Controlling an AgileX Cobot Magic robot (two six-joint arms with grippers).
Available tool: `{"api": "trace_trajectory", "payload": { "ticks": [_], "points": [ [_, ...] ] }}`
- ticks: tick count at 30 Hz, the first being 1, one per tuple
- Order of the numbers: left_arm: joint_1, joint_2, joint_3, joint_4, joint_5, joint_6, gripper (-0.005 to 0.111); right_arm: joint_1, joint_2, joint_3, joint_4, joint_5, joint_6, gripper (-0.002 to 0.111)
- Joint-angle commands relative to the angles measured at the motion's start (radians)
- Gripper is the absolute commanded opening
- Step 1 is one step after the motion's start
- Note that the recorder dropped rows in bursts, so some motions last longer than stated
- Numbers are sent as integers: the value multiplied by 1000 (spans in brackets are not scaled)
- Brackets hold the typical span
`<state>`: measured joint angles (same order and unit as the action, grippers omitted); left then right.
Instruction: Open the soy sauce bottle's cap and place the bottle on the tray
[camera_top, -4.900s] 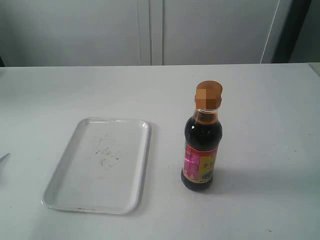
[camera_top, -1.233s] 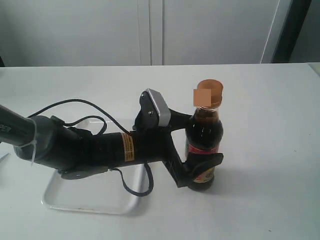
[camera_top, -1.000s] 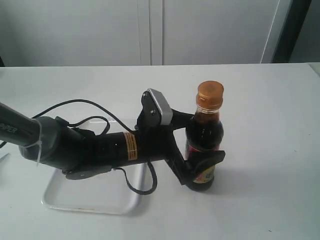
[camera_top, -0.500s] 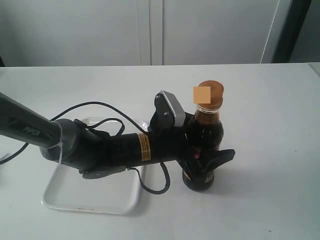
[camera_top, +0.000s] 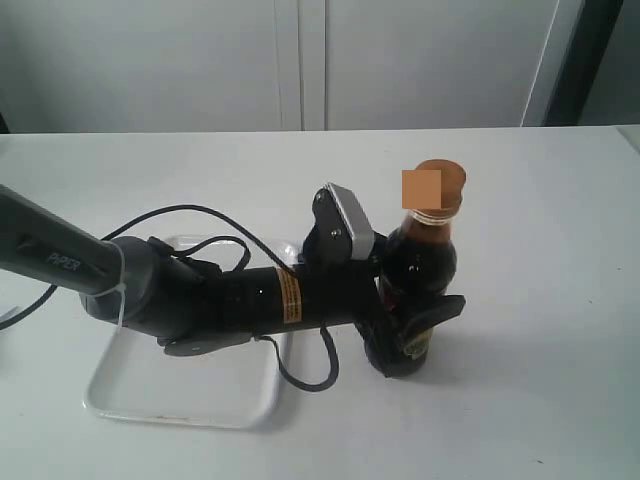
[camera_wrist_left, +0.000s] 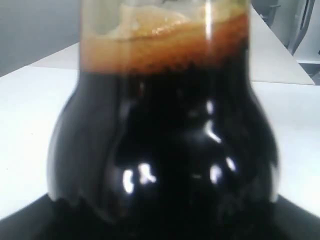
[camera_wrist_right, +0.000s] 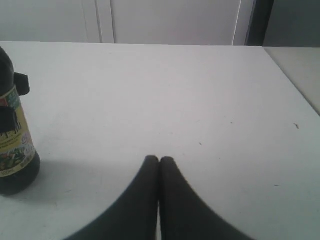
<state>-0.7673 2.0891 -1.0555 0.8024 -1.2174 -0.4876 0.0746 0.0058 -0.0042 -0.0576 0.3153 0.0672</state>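
The small clear soy sauce bottle of dark liquid (camera_top: 420, 285) now leans right of where it stood a moment ago, its golden-brown cap (camera_top: 438, 188) apparently unopened. The left pincer (camera_top: 410, 325) clamps its labelled body at centre-right on the white worktop (camera_top: 540, 250), beside the shallow white tray (camera_top: 110, 400). The right pincer (camera_wrist_right: 159, 161) is pressed together, well clear.

white table (camera_top: 560, 300) | pale cabinet doors (camera_top: 300, 60) behind; dark vertical strip (camera_top: 585, 60) far right

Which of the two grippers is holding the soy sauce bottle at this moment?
The left gripper, clamped around the soy sauce bottle at its label. The right gripper is shut on nothing, clear of it.
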Motion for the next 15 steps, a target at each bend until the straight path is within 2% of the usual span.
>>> {"api": "trace_trajectory", "payload": {
  "ticks": [1, 7, 9, 13, 15],
  "points": [
    [-4, -4, -1, 28, -4, 16, 0, -6, -6, 4, -14, -115, -67, 0],
    [-4, -4, -1, 28, -4, 13, 0, -6, -6, 4, 2, -438, -42, 0],
    [-4, -4, -1, 28, -4, 13, 0, -6, -6, 4, 2, -526, 9, 0],
    [-4, -4, -1, 28, -4, 9, 0, -6, -6, 4, 2, -724, 237, 0],
    [-4, -4, -1, 28, -4, 9, 0, -6, -6, -18, 2, -761, 259, 0]
  ]
}}
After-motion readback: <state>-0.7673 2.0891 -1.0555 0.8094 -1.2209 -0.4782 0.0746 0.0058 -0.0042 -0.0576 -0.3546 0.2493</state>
